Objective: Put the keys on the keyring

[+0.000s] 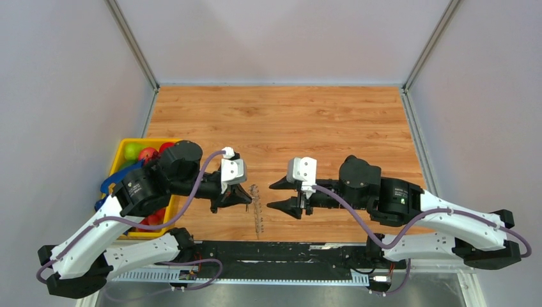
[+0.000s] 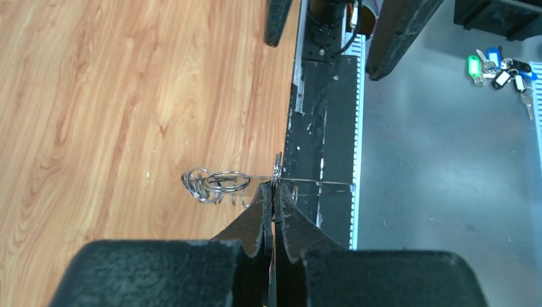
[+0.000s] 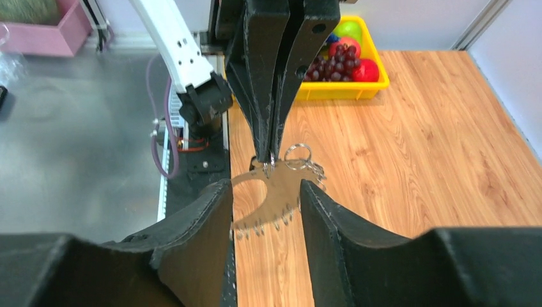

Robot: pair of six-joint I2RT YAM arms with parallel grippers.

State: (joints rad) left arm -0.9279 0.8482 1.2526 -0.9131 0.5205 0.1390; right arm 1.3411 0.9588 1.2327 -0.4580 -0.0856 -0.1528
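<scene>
My left gripper (image 1: 248, 199) is shut on the keyring (image 1: 257, 209), a thin brownish plate with a hole in it, seen edge-on and held upright above the table's near edge. In the left wrist view the shut gripper (image 2: 275, 189) pinches the plate (image 2: 332, 185), with a bunch of small split rings (image 2: 214, 182) hanging at its left end. In the right wrist view the keyring (image 3: 279, 197) hangs from the left fingers (image 3: 265, 83), and small silvery hooks (image 3: 268, 224) fringe its lower edge. My right gripper (image 1: 271, 196) is open and empty, its jaws level with the plate (image 3: 265, 187). No black-headed key shows on the keyring.
A yellow bin (image 1: 121, 153) of toy fruit stands at the table's left edge, behind the left arm; it also shows in the right wrist view (image 3: 345, 91). A black rail (image 1: 275, 252) runs along the near edge. A bunch of coloured-tag keys (image 2: 502, 67) lies off the table.
</scene>
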